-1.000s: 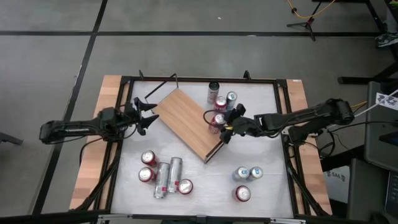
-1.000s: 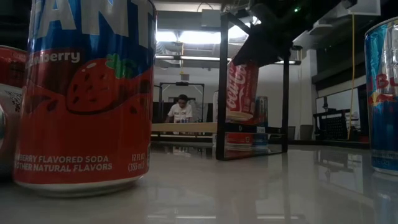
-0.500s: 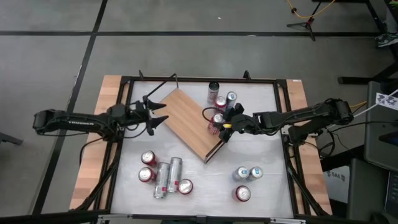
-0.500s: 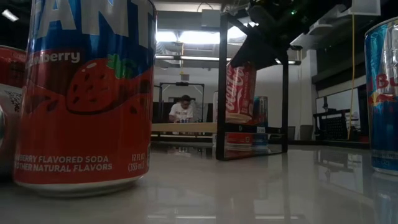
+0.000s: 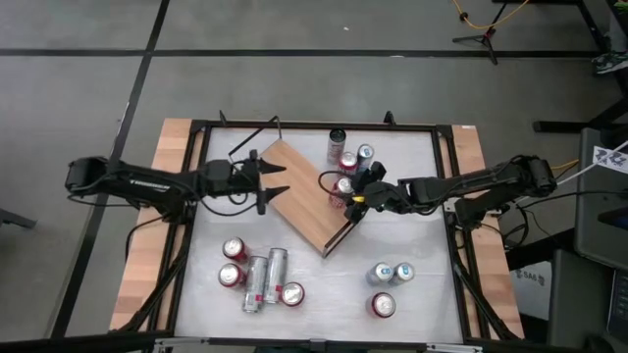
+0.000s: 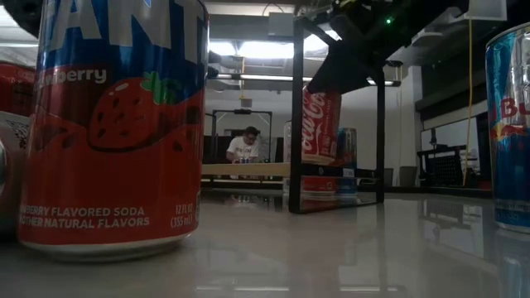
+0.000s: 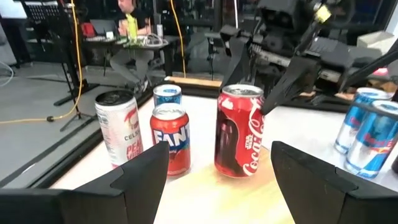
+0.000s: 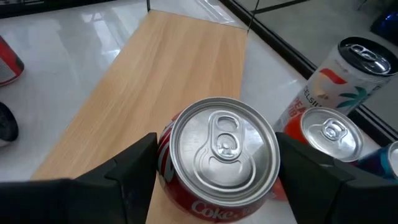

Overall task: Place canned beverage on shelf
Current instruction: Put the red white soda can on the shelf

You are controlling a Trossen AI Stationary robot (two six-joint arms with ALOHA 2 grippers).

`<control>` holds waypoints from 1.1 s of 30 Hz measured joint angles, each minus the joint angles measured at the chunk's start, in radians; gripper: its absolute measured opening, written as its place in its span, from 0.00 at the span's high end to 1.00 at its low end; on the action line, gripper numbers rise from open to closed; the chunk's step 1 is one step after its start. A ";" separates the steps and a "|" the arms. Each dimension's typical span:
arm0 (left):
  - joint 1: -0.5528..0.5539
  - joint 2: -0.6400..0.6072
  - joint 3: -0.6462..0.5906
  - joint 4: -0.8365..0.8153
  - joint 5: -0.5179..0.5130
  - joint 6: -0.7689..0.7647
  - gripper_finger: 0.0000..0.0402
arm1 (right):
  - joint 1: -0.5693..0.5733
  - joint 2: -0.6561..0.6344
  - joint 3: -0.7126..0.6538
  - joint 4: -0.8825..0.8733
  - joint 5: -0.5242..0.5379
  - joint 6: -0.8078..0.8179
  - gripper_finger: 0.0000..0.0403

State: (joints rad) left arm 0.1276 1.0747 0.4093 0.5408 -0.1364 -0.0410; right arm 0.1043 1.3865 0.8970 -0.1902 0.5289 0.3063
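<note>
Coca-Cola can [image 8: 217, 158] is standing upright on the shelf [image 5: 294, 191], at the board's edge nearest the right arm, with the right tool [image 5: 355, 195] clamped around its sides. Over the past second the can has been held still at that edge, while the left tool [image 5: 278, 180], fingers apart and empty, has been sliding in from the tabletop [image 5: 412, 245] to the shelf's opposite corner; the placement looks nearly done, with only the release remaining. Beyond the shelf's far edge, a Celsius can [image 7: 118, 127], a Fanta can [image 7: 171, 138] and a blue can [image 7: 166, 95] are waiting in a cluster just beside the held can. Whether the can's base is resting fully on the board is hard to judge, and the left part of the low view is blocked by a strawberry Fanta can [image 6: 112, 124] close to the lens.
</note>
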 joint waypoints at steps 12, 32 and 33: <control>0.000 0.138 0.065 0.000 0.000 0.001 0.31 | 0.000 0.000 0.000 0.005 -0.022 0.000 0.32; 0.000 0.139 0.065 -0.001 0.000 0.001 0.31 | 0.000 0.000 0.000 0.007 -0.051 0.001 0.28; 0.000 0.139 0.065 -0.001 0.000 0.000 0.31 | 0.000 0.000 0.000 0.007 -0.051 0.001 0.27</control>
State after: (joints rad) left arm 0.1276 1.2140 0.4744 0.5396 -0.1364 -0.0406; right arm 0.1040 1.3865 0.8974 -0.1837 0.4782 0.3077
